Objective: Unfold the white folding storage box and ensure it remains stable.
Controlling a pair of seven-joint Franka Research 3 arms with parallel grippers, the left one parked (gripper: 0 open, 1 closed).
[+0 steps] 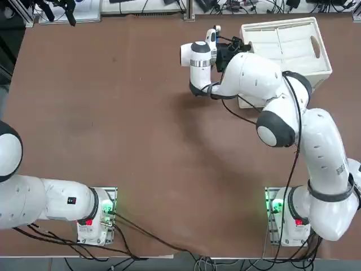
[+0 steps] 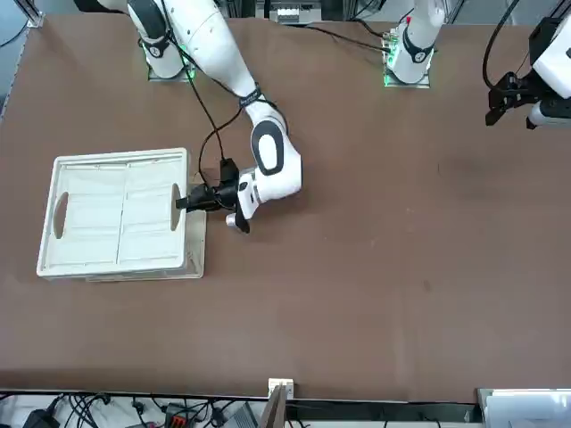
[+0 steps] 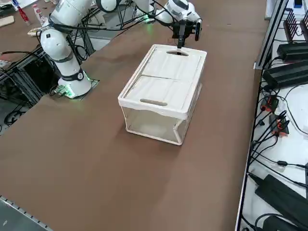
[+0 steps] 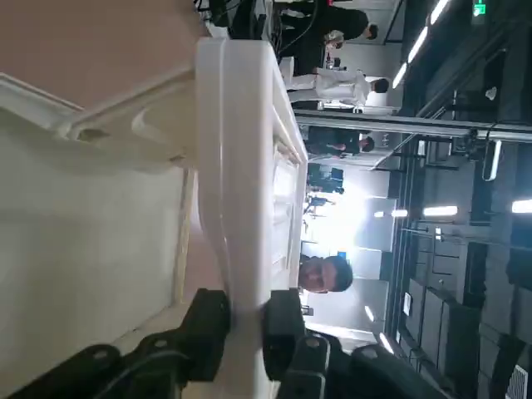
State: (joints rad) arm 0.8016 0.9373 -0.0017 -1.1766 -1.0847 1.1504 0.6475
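Observation:
The white folding storage box (image 1: 287,48) stands at the far right of the brown table, seen too in the front view (image 2: 116,214) and the right side view (image 3: 163,86). Its thick rim is raised on upright side walls, and two ribbed panels with oval handle cut-outs lie flat inside the rim at the top. My right gripper (image 1: 243,49) reaches in level from the table's middle and is shut on the rim at the box's short end, beside a handle cut-out (image 2: 183,202) (image 3: 181,44). In the right wrist view the black fingers (image 4: 208,320) clamp the rim (image 4: 241,166) from both sides.
Black power bricks and cables (image 3: 284,62) lie along a white ledge past the table's right edge. The box stands close to the far edge of the table (image 1: 169,113). People stand in the room beyond (image 4: 332,83).

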